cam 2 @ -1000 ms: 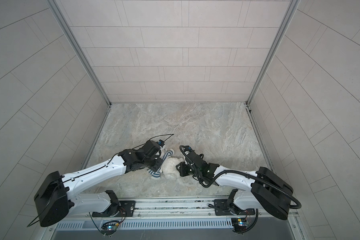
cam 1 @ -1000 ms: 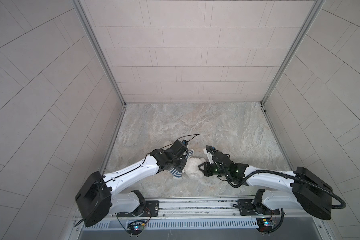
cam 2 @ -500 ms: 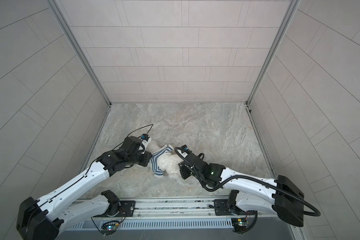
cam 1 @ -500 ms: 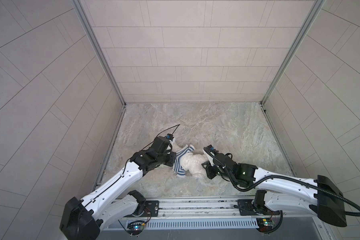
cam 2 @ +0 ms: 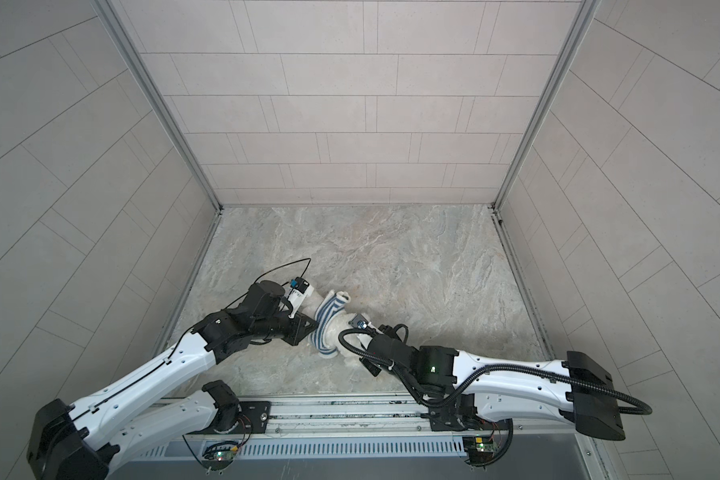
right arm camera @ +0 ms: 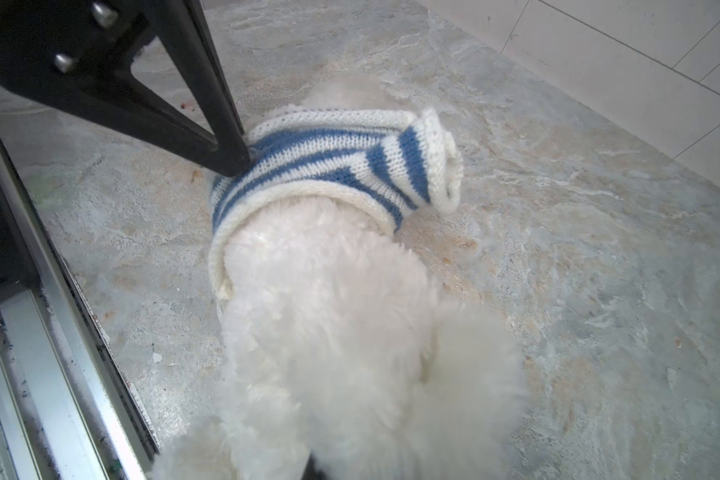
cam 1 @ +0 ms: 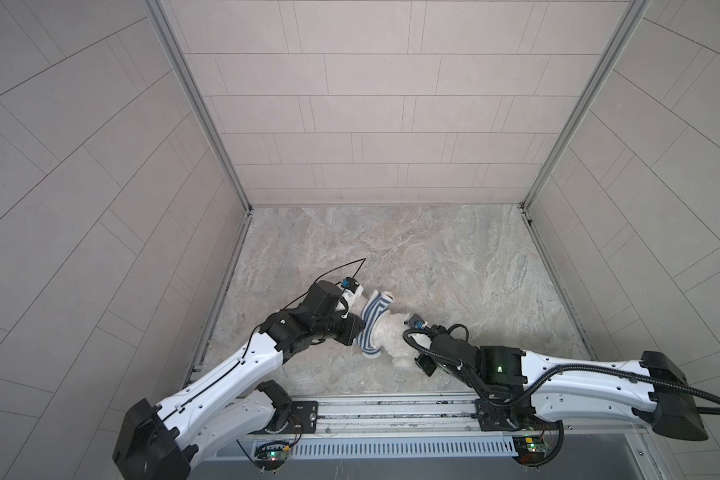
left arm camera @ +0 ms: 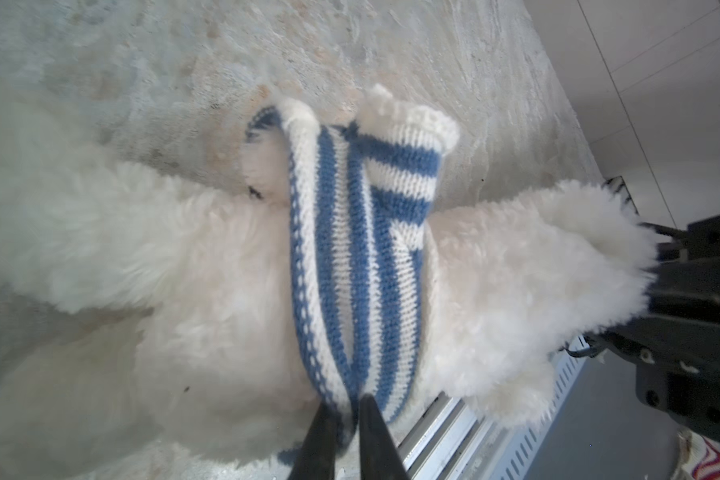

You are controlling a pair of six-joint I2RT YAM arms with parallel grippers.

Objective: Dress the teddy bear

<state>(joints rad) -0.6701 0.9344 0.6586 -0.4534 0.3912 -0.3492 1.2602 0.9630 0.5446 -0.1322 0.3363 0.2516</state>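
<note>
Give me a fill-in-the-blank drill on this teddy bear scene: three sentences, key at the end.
1. The knitted sweater bunched around the teddy bear has white and ____ stripes.
2. The fingertips touching the sweater belong to the ____ arm.
3. The right gripper is closed on the ____.

Missing words: blue; left; teddy bear

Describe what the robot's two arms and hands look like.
Both arms are white shells with black joints. The left arm carries a thin black wire; the right arm a ribbed black hose and green light. The left hand has black tapered fingers.
</note>
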